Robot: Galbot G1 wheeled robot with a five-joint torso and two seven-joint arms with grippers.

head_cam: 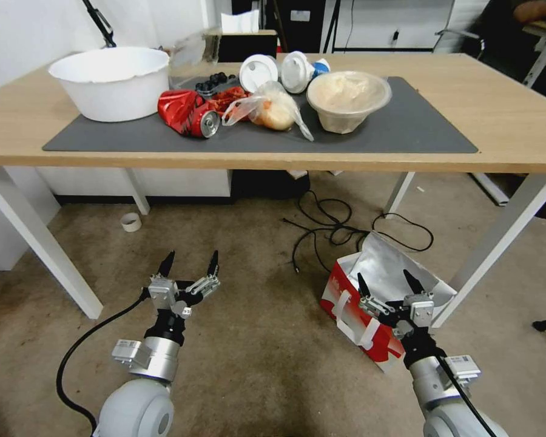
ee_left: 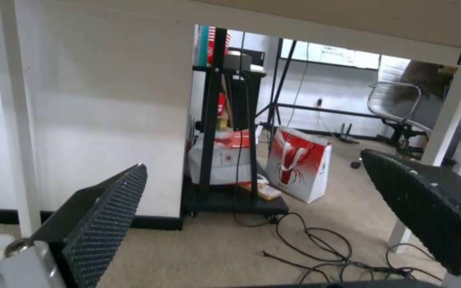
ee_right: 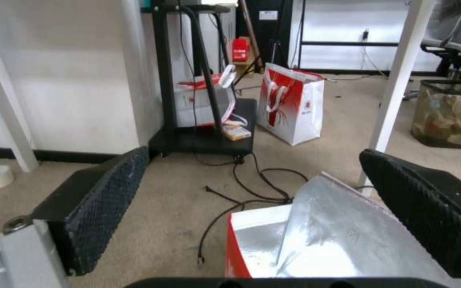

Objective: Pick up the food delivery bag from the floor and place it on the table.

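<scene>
The food delivery bag (head_cam: 379, 261) stands open on the floor (head_cam: 255, 346) at the right, beside a white table leg. It is white with red sides, silver foil lining (ee_right: 326, 236) and white loop handles. My right gripper (head_cam: 383, 274) hovers open above and short of the bag, and its fingers (ee_right: 102, 200) point forward without touching it. My left gripper (head_cam: 192, 254) is open over bare floor to the left, holding nothing, well apart from the bag. The table (head_cam: 515, 121) with its dark grey mat (head_cam: 418, 127) spans the view ahead.
On the mat sit a white bowl (head_cam: 112, 82), a crushed red can (head_cam: 185, 112), a bagged food item (head_cam: 273, 109) and a lidded container (head_cam: 349, 97). Black cables (head_cam: 333, 227) lie behind the bag. A tape roll (head_cam: 131, 222) lies under the table. Another red-and-white bag (ee_right: 292, 104) stands farther back.
</scene>
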